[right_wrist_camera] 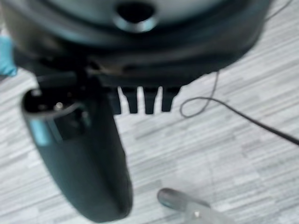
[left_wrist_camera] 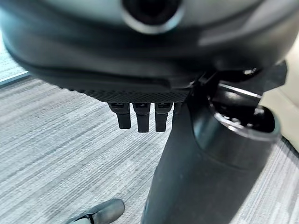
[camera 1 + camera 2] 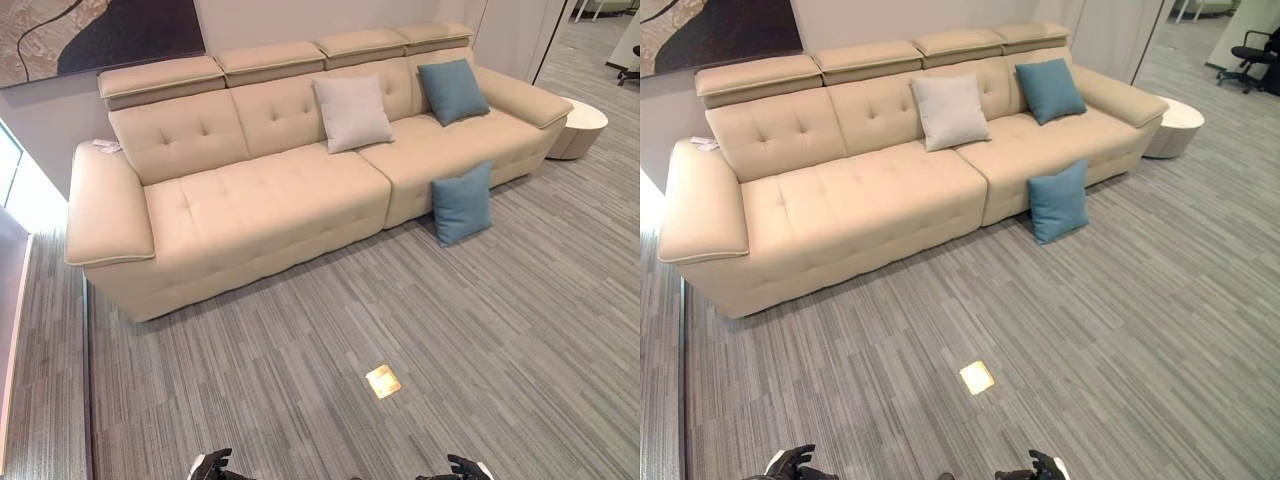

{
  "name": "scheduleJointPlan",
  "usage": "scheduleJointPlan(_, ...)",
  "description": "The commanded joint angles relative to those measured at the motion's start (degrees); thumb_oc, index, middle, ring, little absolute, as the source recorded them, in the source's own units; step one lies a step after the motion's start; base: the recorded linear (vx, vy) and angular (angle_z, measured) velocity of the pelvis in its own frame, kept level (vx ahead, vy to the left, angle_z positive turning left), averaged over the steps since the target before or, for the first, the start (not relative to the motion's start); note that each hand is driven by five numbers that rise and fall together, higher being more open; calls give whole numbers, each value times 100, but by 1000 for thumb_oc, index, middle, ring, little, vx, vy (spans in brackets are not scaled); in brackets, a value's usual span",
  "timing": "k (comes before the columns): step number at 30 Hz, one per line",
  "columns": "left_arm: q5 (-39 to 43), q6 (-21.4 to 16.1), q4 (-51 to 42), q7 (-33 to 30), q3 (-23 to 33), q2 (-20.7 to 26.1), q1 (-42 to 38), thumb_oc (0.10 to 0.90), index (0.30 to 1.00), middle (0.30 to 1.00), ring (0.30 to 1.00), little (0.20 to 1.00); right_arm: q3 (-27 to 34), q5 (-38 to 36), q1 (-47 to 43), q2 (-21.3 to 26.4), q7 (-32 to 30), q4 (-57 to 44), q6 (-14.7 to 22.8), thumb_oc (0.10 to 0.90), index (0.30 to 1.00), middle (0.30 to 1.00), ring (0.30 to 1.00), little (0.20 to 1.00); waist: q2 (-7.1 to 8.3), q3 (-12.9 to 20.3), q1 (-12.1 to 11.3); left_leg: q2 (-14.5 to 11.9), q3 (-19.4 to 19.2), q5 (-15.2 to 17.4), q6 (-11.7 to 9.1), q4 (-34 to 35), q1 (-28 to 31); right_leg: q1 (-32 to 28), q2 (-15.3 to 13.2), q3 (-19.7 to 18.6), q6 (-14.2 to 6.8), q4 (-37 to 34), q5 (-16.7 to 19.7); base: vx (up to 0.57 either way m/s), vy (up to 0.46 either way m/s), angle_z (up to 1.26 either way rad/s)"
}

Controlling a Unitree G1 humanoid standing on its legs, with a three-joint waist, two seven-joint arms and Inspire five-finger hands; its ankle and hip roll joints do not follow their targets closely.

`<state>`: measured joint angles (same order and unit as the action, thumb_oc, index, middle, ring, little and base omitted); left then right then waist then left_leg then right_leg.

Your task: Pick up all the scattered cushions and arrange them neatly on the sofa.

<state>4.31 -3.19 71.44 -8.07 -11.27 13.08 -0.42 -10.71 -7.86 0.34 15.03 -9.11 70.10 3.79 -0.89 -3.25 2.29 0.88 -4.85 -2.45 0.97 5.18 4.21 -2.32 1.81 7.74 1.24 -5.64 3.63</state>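
One blue cushion [image 3: 462, 204] is standing on the grey floor [image 3: 400, 320], leaning against the front of the sofa [image 3: 250, 200]. Another blue cushion [image 3: 452, 90] and a pale grey cushion [image 3: 351, 112] are already propped against the sofa's back.

The left hand [image 2: 140, 114] and the right hand [image 1: 140, 100] are hanging low, well apart from the sofa. Their fingers are seen straight and nothing is held in them.

The floor cushion looks soft, light and squashy, so it will probably bend when lifted. It is best gripped at its top edge, or squeezed from both sides. It is not likely to break.
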Motion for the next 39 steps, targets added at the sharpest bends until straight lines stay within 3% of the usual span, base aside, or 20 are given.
scheduleJointPlan(1, -163, -65, 222, -60, -189, 59, -381, 800, 900, 900, 900, 900, 6, 28, -263, 162, -169, 212, 114, 800, 900, 900, 900, 900, 123, -94, -28, -94, -177, 584, -176, -18, 136, -344, -420, 236, -730, 64, -652, 0, 0, 0)
scheduleJointPlan(18, -270, -59, 210, -28, -263, 7, -367, 800, 900, 900, 900, 900, -1, 218, -190, 180, -222, 262, 51, 800, 900, 900, 900, 900, 122, -124, -55, -77, -269, 618, -121, -18, 143, -303, -448, 206, -801, 96, -579, -7, 18, -3)
scheduleJointPlan(24, -267, -76, 155, -48, -316, 32, -403, 800, 900, 900, 900, 900, -149, 318, -307, 195, -243, 185, 17, 800, 900, 900, 900, 900, 116, -262, -102, -99, -406, 554, -62, -18, -84, 203, -464, 189, -855, 526, -524, -79, 22, -39)
scheduleJointPlan(26, -221, -88, 91, -101, -325, 51, -448, 800, 900, 900, 900, 900, -203, 380, -380, 227, -275, 156, 12, 800, 900, 900, 900, 900, 114, -357, -150, -141, -470, 543, -58, -18, -157, 484, -505, 403, -884, 886, -552, -115, -26, -72)
scheduleJointPlan(28, -171, -103, -10, -104, -352, 54, -518, 800, 900, 900, 900, 900, -221, 439, -445, 233, -297, 170, -1, 800, 900, 900, 900, 900, 103, -413, -214, -223, -603, 524, -98, -18, -201, 682, -649, 1021, -909, 1166, -582, -81, -68, -44)
scheduleJointPlan(30, -171, -129, -87, -100, -399, 68, -570, 800, 900, 900, 900, 900, -236, 460, -459, 232, -299, 164, -9, 800, 900, 900, 900, 900, 94, -441, -206, -257, -651, 514, -116, -18, -195, 768, -696, 1250, -890, 1264, -612, -8, -84, -43)
scheduleJointPlan(32, -171, -128, -88, -100, -399, 67, -570, 800, 900, 900, 900, 900, -236, 460, -459, 233, -299, 163, -9, 800, 900, 900, 900, 900, 92, -460, -200, -256, -644, 525, -116, -18, -171, 754, -702, 1255, -893, 1293, -639, 24, -97, -11)
scheduleJointPlan(33, -265, -146, -105, -92, -494, 50, -644, 800, 900, 900, 900, 900, -210, 397, -417, 221, -295, 159, 11, 800, 900, 900, 900, 900, 124, -463, -134, -245, -663, 494, -144, -18, -128, 597, -599, 1155, -756, 988, -704, 63, -166, -4)
scheduleJointPlan(35, -275, -151, -87, -103, -511, 38, -657, 800, 900, 900, 900, 900, -200, 372, -412, 216, -299, 156, 20, 800, 900, 900, 900, 900, 119, -472, -120, -256, -677, 473, -169, -18, -108, 560, -587, 1151, -722, 922, -695, 47, -132, 0)
scheduleJointPlan(36, -264, -156, -77, -102, -526, 24, -685, 800, 900, 900, 900, 900, -166, 307, -410, 223, -311, 147, 52, 800, 900, 900, 900, 900, 129, -488, -105, -280, -689, 459, -204, -86, -97, 503, -562, 1121, -685, 833, -685, 16, -170, -6)
scheduleJointPlan(37, -273, -159, -92, -78, -600, -1, -736, 800, 900, 900, 900, 900, -108, 185, -364, 228, -308, 124, 97, 800, 900, 900, 900, 900, 187, -552, -47, -390, -768, 613, -318, -780, -343, 353, -548, 1107, -604, 643, -685, 16, -171, -11)
scheduleJointPlan(38, -273, -159, -92, -78, -600, -1, -736, 800, 900, 900, 900, 900, -107, 184, -365, 228, -307, 124, 97, 800, 900, 900, 900, 900, 186, -550, -45, -394, -764, 624, -319, -800, -356, 354, -546, 1110, -602, 639, -683, -9, -186, 9)
scheduleJointPlan(39, -299, -161, -108, -63, -652, -23, -769, 800, 900, 900, 900, 900, -94, 152, -359, 252, -310, 122, 108, 800, 900, 900, 900, 900, 218, -614, -33, -470, -812, 678, -389, -1277, -566, 263, -550, 1115, -558, 535, -689, -17, -131, 11)
